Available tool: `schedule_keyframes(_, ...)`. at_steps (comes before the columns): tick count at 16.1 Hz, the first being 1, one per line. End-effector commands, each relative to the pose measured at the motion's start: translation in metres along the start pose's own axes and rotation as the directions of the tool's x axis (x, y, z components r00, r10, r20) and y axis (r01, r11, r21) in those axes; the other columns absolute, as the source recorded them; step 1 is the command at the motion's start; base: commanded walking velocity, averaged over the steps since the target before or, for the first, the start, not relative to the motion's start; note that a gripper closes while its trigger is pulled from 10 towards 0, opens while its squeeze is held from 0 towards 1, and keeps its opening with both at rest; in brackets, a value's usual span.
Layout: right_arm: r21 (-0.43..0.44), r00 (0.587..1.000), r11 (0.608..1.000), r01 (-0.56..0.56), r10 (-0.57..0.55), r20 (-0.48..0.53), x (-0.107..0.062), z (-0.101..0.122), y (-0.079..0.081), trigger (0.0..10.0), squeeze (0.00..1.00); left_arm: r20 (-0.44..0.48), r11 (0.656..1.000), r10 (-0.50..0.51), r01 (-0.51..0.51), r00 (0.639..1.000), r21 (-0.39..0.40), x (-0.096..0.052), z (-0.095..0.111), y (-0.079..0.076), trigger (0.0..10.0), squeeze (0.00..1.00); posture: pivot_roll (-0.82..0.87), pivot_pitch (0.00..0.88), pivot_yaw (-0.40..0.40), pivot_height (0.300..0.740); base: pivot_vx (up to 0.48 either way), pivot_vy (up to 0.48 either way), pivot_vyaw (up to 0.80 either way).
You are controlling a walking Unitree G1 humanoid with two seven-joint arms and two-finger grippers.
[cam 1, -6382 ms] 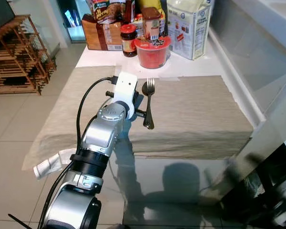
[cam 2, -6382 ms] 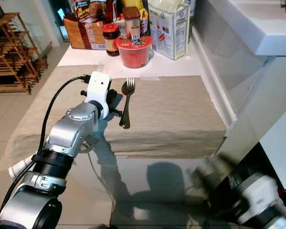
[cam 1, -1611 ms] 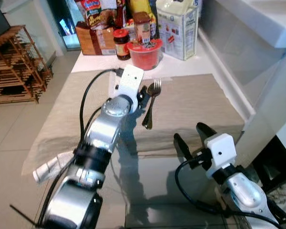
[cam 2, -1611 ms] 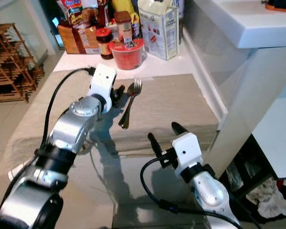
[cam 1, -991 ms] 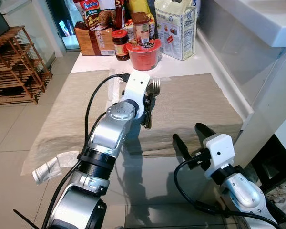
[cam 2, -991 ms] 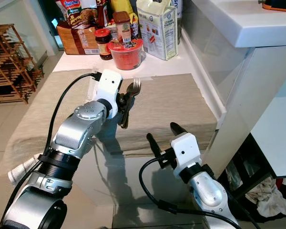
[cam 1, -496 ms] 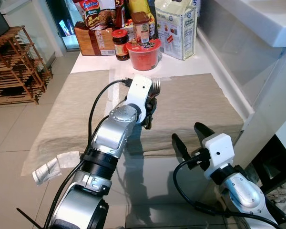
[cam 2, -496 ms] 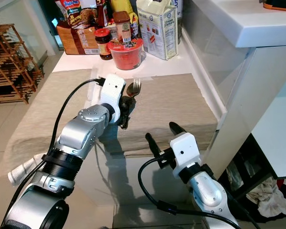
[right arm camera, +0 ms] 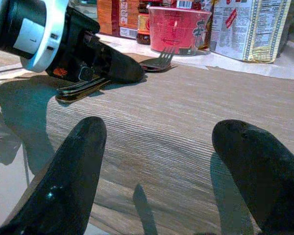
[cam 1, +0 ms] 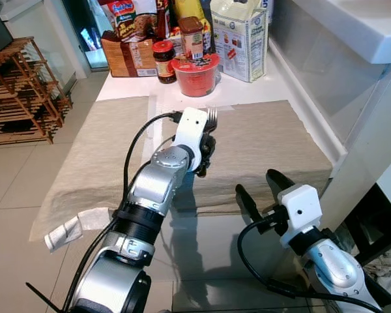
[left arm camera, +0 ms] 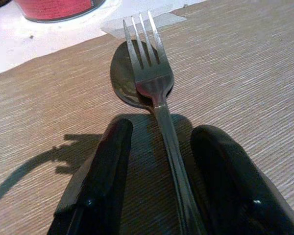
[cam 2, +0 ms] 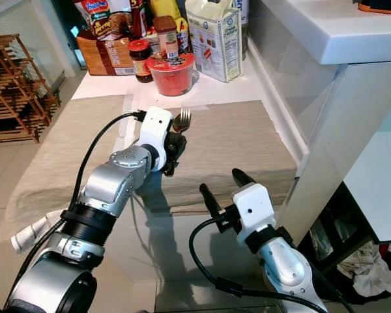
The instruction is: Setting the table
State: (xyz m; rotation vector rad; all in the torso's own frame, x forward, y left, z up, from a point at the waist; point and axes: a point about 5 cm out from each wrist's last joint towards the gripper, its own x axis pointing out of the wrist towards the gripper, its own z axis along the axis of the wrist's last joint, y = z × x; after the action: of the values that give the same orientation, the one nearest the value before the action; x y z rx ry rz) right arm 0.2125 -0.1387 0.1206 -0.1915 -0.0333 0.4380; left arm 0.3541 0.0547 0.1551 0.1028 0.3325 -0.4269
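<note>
The fork [left arm camera: 157, 83] lay on top of a spoon [left arm camera: 125, 81] on the beige cloth [cam 1: 267, 143] covering the table [cam 1: 127, 85]. The left pincer [left arm camera: 159, 176] was spread, one finger on each side of the fork's handle. A good grasp would probably mean closing squarely on the handle and lifting level. The right pincer [right arm camera: 166, 161] hovered spread at the cloth's near edge. At twelve o'clock stood a lidded red cup [cam 1: 195, 70], a jar [cam 1: 163, 60] and cartons [cam 1: 247, 36], contents unseen.

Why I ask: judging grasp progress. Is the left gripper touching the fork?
Apart. In the left wrist view, the left gripper straddles the fork, cloth visible either side.
</note>
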Motion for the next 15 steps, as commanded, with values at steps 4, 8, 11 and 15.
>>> schedule_keyframes(4, -0.009, 1.000, 1.000, -0.001, 0.001, 0.000, -0.001, 0.001, -0.001, 10.0, 0.00, -0.034, 1.000, -0.006, 0.005, 0.999, -0.021, 0.003, -0.004, 0.003, 0.0, 0.00, -0.21, 0.004, 0.134, 0.740, 0.000, 0.000, 0.00)
schedule_keyframes(8, -0.008, 1.000, 1.000, -0.002, 0.002, 0.002, 0.000, 0.002, -0.002, 10.0, 0.00, -0.075, 0.999, -0.016, 0.013, 0.997, -0.036, 0.005, -0.012, 0.005, 0.0, 0.00, -0.21, 0.001, 0.132, 0.740, 0.000, 0.000, 0.00)
schedule_keyframes(11, -0.008, 1.000, 1.000, -0.005, 0.005, 0.006, 0.002, 0.005, -0.001, 10.0, 0.00, -0.077, 1.000, -0.011, 0.009, 0.997, -0.026, 0.005, -0.015, 0.008, 0.0, 0.00, -0.20, 0.000, 0.132, 0.740, 0.000, 0.000, 0.00)
schedule_keyframes(15, -0.006, 1.000, 1.000, -0.008, 0.008, 0.007, 0.003, 0.007, 0.000, 10.0, 0.00, 0.007, 0.999, 0.035, -0.035, 0.999, -0.015, 0.004, -0.001, 0.015, 0.0, 0.00, -0.20, 0.001, 0.128, 0.740, 0.000, 0.000, 0.00)
